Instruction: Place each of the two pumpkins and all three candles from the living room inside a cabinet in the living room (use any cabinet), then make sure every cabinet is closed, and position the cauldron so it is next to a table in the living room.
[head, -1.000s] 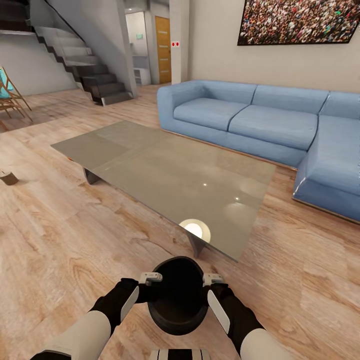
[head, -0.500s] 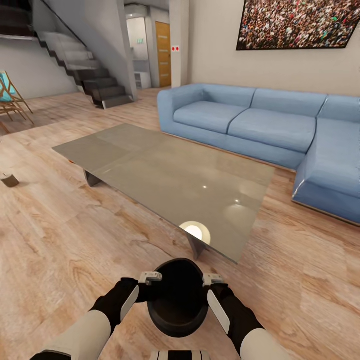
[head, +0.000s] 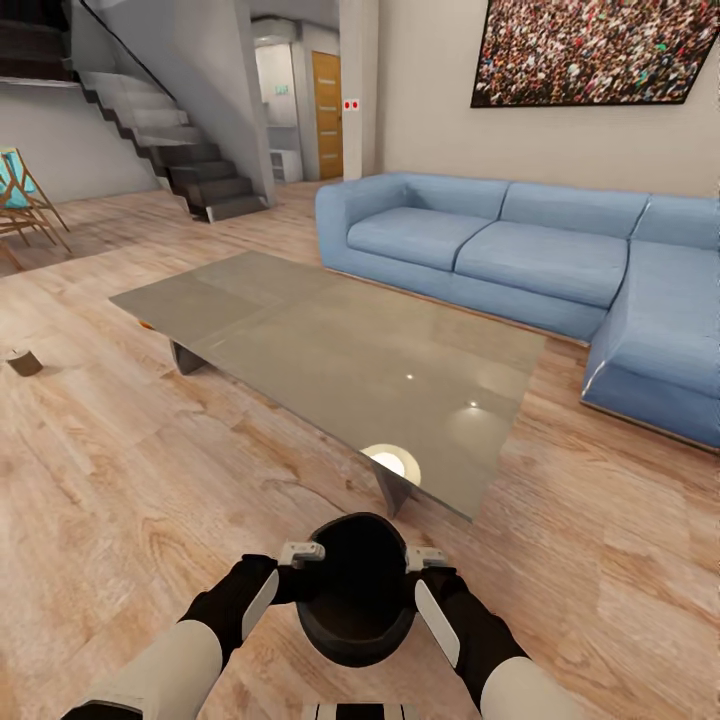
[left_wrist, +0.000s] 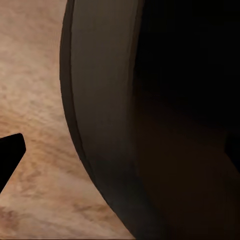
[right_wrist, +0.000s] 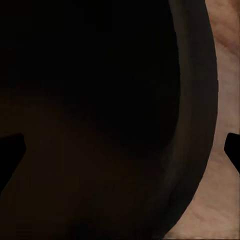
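We carried the matte black round-bellied cauldron (head: 357, 590) low in front of us, left gripper (head: 301, 556) and right gripper (head: 425, 560) each clamped on its rim, over wooden floor (head: 130, 480), near the grey glass-topped table (head: 340, 360); blue sofa (head: 520, 250) beyond.

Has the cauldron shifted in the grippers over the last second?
No. The cauldron sits at the same spot between the left gripper and right gripper; only the table slid slightly in view, from camera motion.
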